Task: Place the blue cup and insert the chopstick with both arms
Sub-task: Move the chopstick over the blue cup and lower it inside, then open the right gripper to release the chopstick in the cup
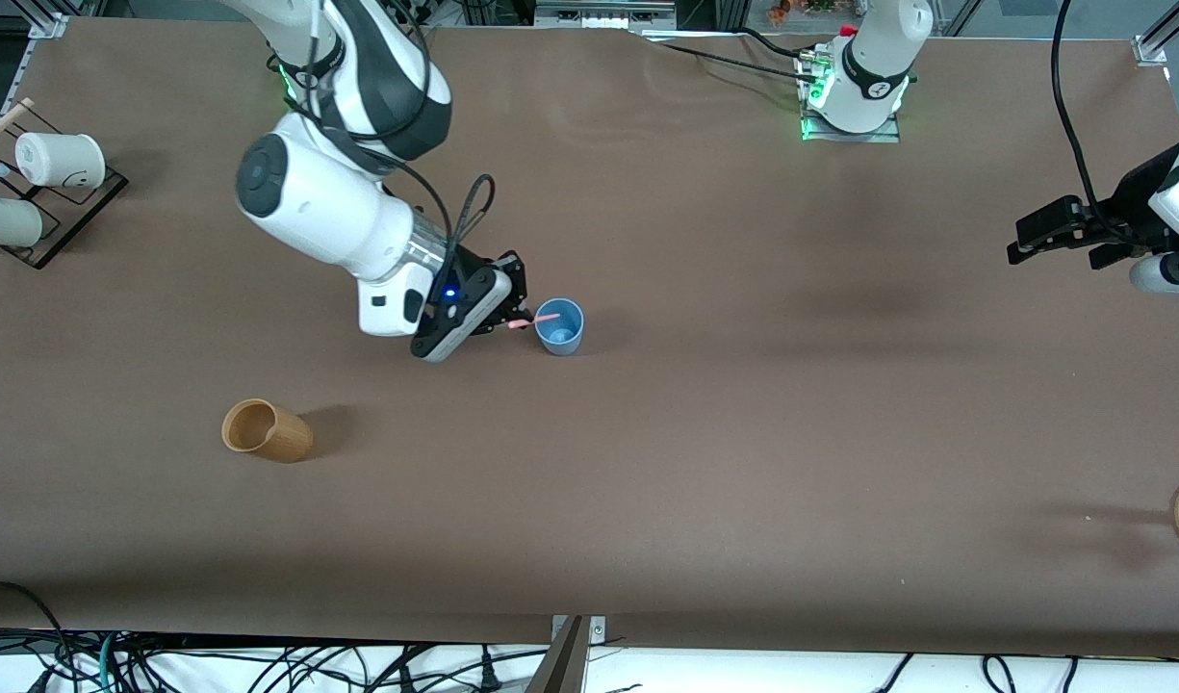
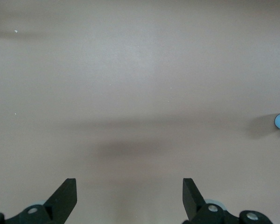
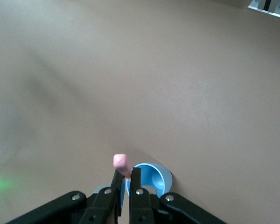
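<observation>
We are seeing a good length of the pink chopstick, the rest hidden between the right gripper's [image 1: 518, 322] fingers, which are clamping it tight over the blue cup [image 1: 559, 327] standing upright mid-table. The left gripper [image 1: 1037, 237] is waiting with jaws spread wide, holding nothing, over the left arm's end of the table.

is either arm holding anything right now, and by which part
The right pincer is shut on the pink chopstick, gripping it partway along, one end poking out past the fingers, over the blue cup. The left pincer is open and holds nothing.
</observation>
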Robot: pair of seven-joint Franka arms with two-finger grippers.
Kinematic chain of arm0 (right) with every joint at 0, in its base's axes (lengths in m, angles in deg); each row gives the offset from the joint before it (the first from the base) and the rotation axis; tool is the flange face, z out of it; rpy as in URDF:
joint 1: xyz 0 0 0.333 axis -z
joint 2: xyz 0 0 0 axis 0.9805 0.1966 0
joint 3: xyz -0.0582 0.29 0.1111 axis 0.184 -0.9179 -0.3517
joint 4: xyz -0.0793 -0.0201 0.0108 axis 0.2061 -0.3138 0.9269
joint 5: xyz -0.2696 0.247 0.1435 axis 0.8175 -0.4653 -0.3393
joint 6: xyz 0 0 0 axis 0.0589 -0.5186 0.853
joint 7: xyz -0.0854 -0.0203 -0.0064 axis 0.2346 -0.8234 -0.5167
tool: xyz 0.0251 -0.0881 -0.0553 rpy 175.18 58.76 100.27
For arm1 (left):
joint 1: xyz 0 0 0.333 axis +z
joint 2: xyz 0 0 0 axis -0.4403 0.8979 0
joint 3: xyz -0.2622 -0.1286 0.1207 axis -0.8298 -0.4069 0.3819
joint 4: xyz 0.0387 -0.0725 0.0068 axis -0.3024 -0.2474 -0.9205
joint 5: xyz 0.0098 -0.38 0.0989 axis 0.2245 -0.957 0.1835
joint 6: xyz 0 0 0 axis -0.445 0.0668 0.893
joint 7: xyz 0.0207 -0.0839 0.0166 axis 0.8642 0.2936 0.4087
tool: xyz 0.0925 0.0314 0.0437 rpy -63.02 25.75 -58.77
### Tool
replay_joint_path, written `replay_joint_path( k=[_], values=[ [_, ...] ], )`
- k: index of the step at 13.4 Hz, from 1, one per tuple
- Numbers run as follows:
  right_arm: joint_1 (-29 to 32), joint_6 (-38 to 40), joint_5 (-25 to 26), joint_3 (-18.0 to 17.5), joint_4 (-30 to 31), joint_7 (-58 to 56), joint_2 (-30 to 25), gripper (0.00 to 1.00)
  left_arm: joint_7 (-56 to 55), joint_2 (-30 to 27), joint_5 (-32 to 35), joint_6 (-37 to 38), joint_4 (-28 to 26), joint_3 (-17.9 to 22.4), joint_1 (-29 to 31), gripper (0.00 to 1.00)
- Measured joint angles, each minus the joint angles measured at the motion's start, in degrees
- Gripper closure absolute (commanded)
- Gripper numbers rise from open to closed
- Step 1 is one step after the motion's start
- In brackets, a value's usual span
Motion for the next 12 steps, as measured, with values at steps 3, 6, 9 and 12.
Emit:
replay_joint_path(
  k=[3,6,9,12],
  values=[
    [-0.16,-3.72,0.02,-1.10,2.73,0.33,-0.05,1.00,0.01,0.00,0.00,0.00,0.00,0.00,0.00,0.00],
    [-0.16,-4.48,0.55,-1.28,3.32,0.33,-0.13,1.00,0.04,0.00,0.00,0.00,0.00,0.00,0.00,0.00],
    [-0.15,-6.07,1.06,-1.37,5.06,0.33,-0.27,1.00,0.06,0.00,0.00,0.00,0.00,0.00,0.00,0.00],
    [-0.17,-10.40,1.31,-2.45,9.10,0.31,-0.27,0.86,0.07,0.00,0.00,0.00,0.00,0.00,0.00,0.00]
  ],
)
